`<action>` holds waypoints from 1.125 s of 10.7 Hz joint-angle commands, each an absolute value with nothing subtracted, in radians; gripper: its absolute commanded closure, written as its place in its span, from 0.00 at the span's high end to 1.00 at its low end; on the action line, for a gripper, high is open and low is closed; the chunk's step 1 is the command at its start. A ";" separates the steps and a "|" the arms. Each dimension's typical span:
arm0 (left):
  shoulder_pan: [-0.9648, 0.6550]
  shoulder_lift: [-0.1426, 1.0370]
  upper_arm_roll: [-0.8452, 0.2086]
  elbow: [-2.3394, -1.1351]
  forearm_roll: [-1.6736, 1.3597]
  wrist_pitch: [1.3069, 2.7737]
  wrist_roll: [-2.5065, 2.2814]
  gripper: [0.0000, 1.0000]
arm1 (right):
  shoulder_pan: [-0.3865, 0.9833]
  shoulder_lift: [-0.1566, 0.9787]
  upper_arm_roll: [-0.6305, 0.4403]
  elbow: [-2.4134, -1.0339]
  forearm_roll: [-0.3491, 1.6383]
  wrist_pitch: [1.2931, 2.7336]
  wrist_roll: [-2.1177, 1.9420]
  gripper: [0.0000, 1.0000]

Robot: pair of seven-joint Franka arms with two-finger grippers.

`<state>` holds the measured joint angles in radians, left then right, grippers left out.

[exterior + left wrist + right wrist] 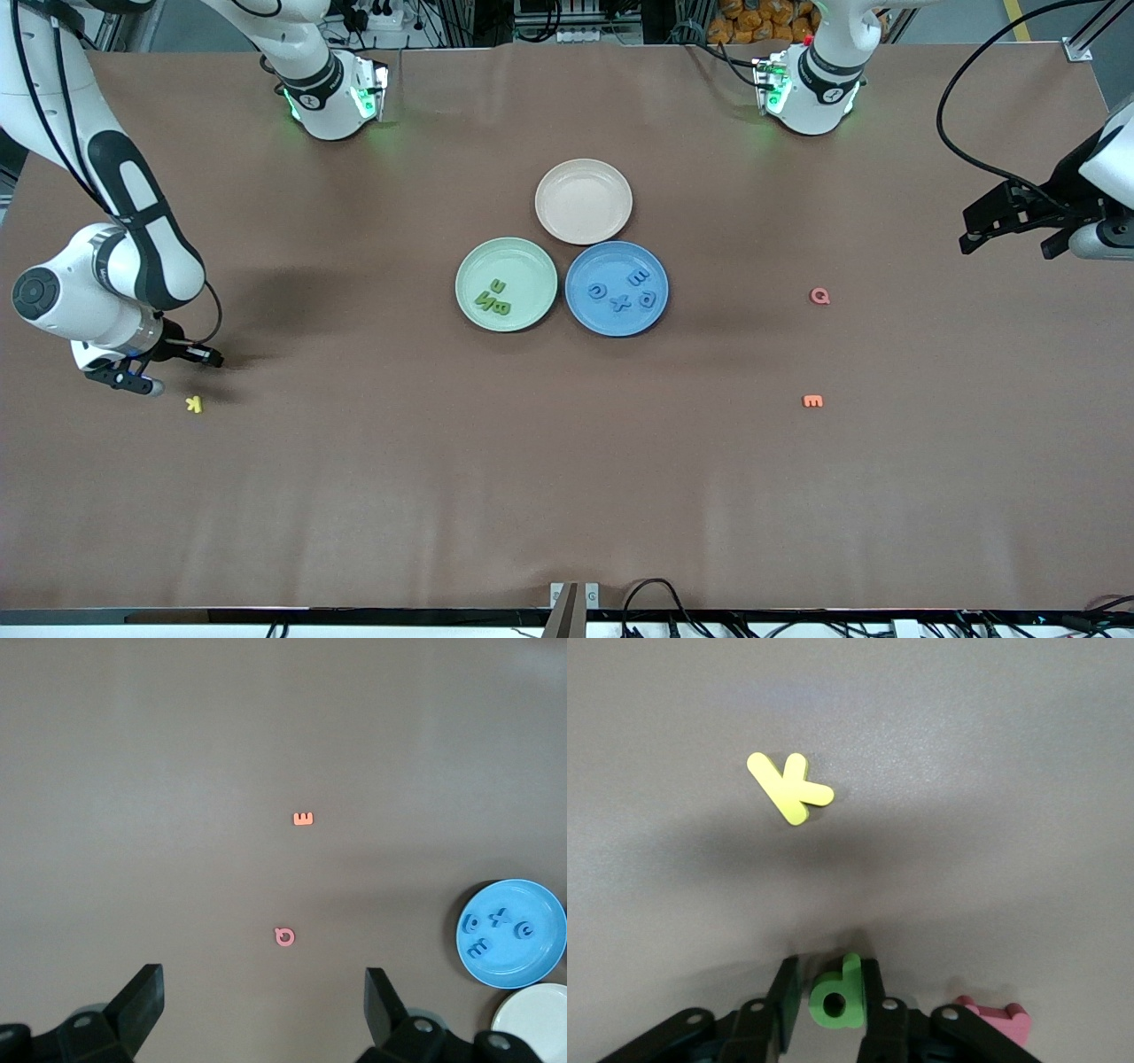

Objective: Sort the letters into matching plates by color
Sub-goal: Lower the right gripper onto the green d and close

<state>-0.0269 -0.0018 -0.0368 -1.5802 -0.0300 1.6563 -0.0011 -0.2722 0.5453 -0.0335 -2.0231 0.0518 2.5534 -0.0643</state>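
Matte brown table — right claw closes around a flat green letter; left claw waits aloft, gaping wide.

Plates: clustered mid-tabletop, two nearer camera.
Letters: in both nearer plates.
Q, E: toward left arm's end.
K: toward right arm's end.

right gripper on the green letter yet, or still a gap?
Still a gap. The right wrist view shows the right gripper with both fingers closing around the sides of the green letter, not yet tight on it.
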 commanded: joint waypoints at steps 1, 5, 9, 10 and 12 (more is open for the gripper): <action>-0.020 0.008 -0.035 -1.557 -0.044 1.646 0.015 1.00 | -0.296 0.548 -0.011 -2.036 0.043 2.568 -0.074 0.31; -0.020 0.008 -0.035 -1.557 -0.044 1.646 0.017 1.00 | -0.296 0.543 -0.002 -2.034 0.043 2.566 -0.075 0.23; -0.020 0.009 -0.035 -1.559 -0.043 1.660 0.017 1.00 | -0.259 0.520 0.008 -2.033 0.048 2.536 -0.063 0.23; -0.020 0.009 -0.035 -1.560 -0.040 1.672 0.018 1.00 | -0.243 0.512 0.008 -2.034 0.054 2.525 -0.058 0.23; -0.020 0.009 -0.035 -1.562 -0.026 1.677 0.018 1.00 | -0.195 0.494 0.008 -2.033 0.055 2.497 0.039 0.23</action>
